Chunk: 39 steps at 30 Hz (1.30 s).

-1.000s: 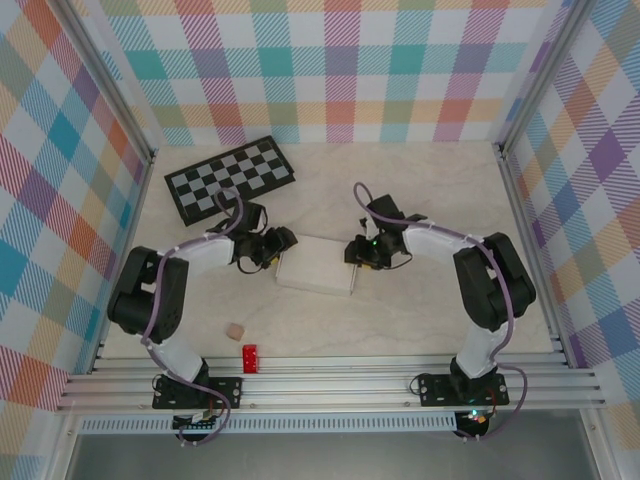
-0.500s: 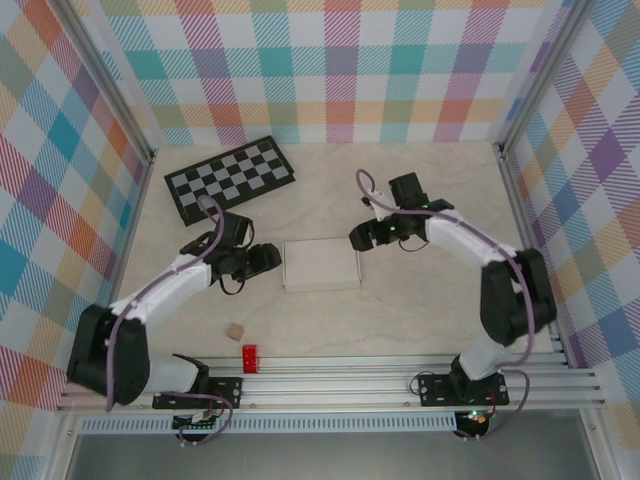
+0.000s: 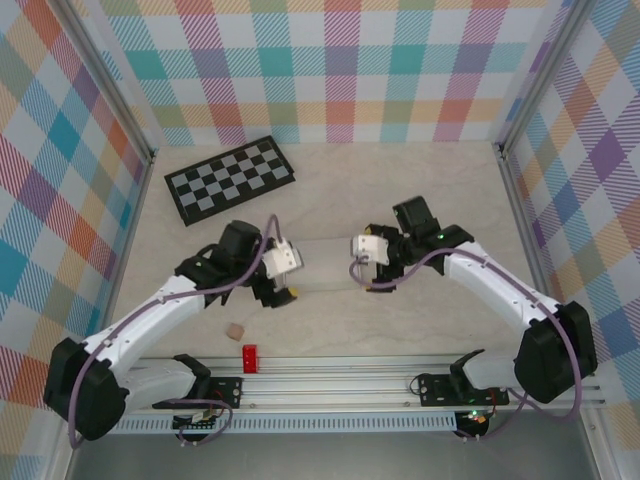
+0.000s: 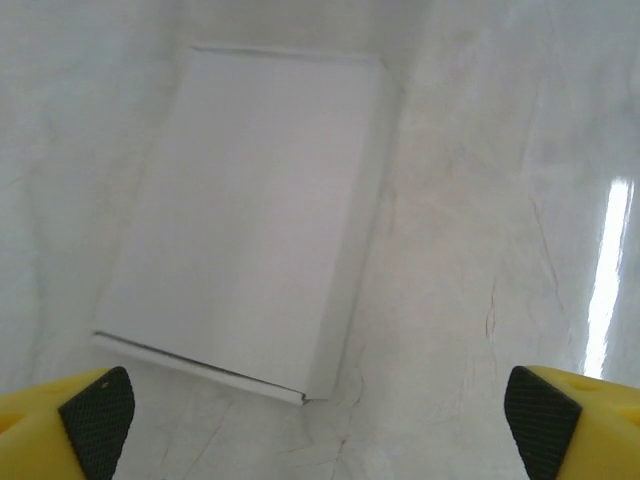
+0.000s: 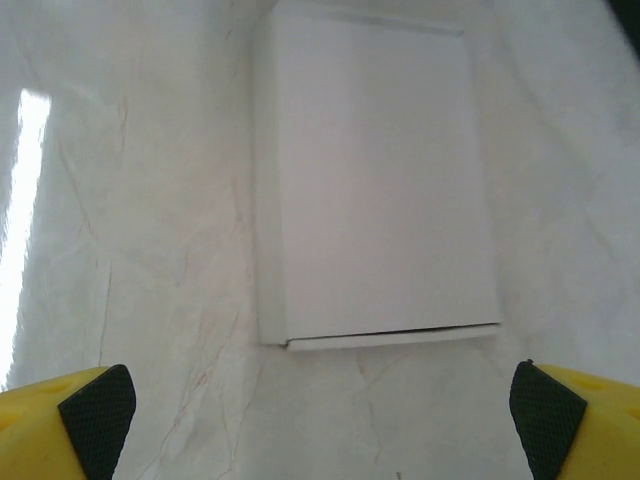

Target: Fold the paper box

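Both arms lean in over the middle of the pale marbled surface (image 3: pixel 430 190), and the paper box (image 3: pixel 325 265) lies flat on it between the two claws as a shut, shallow white rectangle. The left claw (image 3: pixel 278 287) hangs just beside the box's left end. Its jaws are spread as wide as I can see them go and nothing is caught in them. From the left wrist, one black pad (image 4: pixel 97 412) on its yellow finger sits at each lower corner of the picture. The box lies ahead of them, over toward the left-hand finger, clear of both, with bare surface under the right-hand one. The right claw (image 3: pixel 368 272) hangs at the box's other end, also gaping wide and empty-handed. From the right wrist, the box lies straight ahead of the open fingers, a little toward the right-hand side, and neither pad (image 5: pixel 97 412) touches it. A thin dark seam runs along the box's edge nearest each claw, where the lid meets the base. I cannot tell how tightly that seam is closed. Beyond the left claw, well apart and toward the far plaid wall, a black-and-grey checkerboard (image 3: pixel 230 180) lies askew. Behind the left claw, toward the arm bases, sits a small tan cube (image 3: pixel 234 329). A red block (image 3: pixel 249 357) sits just past it by the metal rail.
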Motion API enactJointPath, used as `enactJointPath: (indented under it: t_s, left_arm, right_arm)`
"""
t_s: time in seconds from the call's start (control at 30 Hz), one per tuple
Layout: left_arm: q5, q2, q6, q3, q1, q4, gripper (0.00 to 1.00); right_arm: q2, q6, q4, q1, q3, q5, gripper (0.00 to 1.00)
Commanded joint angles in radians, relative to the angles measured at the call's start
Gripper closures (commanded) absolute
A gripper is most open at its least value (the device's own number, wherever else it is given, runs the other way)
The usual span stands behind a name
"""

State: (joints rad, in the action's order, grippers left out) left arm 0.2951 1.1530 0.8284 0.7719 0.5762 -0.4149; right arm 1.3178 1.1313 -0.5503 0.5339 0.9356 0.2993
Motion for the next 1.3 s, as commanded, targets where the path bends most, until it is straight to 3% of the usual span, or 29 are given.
enactJointPath:
  t_s: [0.0, 0.17, 0.47, 0.83, 1.0, 1.13, 1.27]
  left_arm:
    - [-0.042, 0.063, 0.261, -0.05, 0.028, 0.162, 0.0]
    - [-0.168, 0.11, 0.281, -0.122, 0.031, 0.338, 0.0]
    - [-0.218, 0.195, 0.278, -0.172, 0.031, 0.464, 0.0]
    - [-0.185, 0.302, 0.342, -0.147, 0.031, 0.414, 0.03]
    - [-0.204, 0.322, 0.379, -0.137, 0.031, 0.381, 0.1]
    - [-0.206, 0.346, 0.408, -0.128, 0.031, 0.35, 0.31]
    - [-0.211, 0.361, 0.423, -0.126, 0.031, 0.347, 0.38]
  right_arm:
    - [0.017, 0.202, 0.146, 0.051, -0.101, -0.093, 0.0]
    - [0.068, 0.194, 0.278, 0.07, -0.126, -0.17, 0.0]
    - [0.229, 0.07, 0.463, 0.104, -0.098, -0.322, 0.0]
    - [0.299, 0.065, 0.542, 0.106, -0.11, -0.325, 0.0]
    - [0.322, 0.103, 0.523, 0.109, -0.116, -0.279, 0.0]
    - [0.337, 0.105, 0.53, 0.112, -0.111, -0.273, 0.0]
    - [0.337, 0.108, 0.535, 0.112, -0.11, -0.275, 0.0]
